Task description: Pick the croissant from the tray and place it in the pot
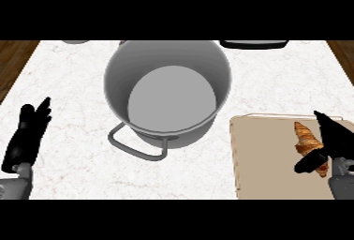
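Right now I see the croissant [307,143] lying on the tray [266,159], long axis running near-to-far, narrow tip pointing away; my right hand [330,145] straddles it, fingers [330,127] and thumb apart; left hand [27,136] rests open on the tabletop [76,93]; pot [167,89] stands left of the tray.

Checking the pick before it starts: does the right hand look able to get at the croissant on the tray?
Probably yes. The right hand is already over the tray, right beside the croissant, with its thumb crossing the pastry's lower end. Nothing else lies between them.
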Controlling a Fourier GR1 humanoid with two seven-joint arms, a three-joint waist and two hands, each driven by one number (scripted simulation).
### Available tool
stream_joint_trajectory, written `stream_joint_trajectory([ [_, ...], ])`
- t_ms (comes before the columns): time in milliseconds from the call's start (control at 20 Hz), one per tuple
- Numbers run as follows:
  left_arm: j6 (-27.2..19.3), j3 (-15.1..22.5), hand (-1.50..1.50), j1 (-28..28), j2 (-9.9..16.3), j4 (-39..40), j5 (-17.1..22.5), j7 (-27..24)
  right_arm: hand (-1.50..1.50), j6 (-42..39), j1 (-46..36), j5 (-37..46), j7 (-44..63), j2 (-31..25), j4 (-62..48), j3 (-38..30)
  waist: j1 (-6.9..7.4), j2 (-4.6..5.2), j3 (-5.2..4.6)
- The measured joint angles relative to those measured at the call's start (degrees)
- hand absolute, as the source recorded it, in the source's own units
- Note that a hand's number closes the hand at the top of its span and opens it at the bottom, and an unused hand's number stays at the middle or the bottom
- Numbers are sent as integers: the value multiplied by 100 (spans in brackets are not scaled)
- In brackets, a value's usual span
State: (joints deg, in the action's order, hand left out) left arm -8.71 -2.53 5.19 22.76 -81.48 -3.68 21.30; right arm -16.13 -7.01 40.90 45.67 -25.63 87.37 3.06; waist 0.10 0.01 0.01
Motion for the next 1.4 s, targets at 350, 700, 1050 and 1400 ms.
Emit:
stream_joint_trajectory([
  [350, 154, -152, 0, -56, -152, -185, -233, 91, -150, 60, 7, 220, -376, 236, -436, -229, 0, -1, 0],
  [700, 266, -280, 0, 31, -363, -213, -448, 154, -150, 52, -125, 376, -623, 418, -758, -453, -5, -1, -1],
  [1050, 417, -468, 0, -13, -423, -239, -555, 114, 150, 277, -203, 494, -1152, 495, -1280, -640, 1, -29, -39],
  [1400, 420, -488, 0, 43, -570, -133, -666, 46, 150, 724, -204, 960, -1746, 339, -1424, -538, -2, -35, -45],
])
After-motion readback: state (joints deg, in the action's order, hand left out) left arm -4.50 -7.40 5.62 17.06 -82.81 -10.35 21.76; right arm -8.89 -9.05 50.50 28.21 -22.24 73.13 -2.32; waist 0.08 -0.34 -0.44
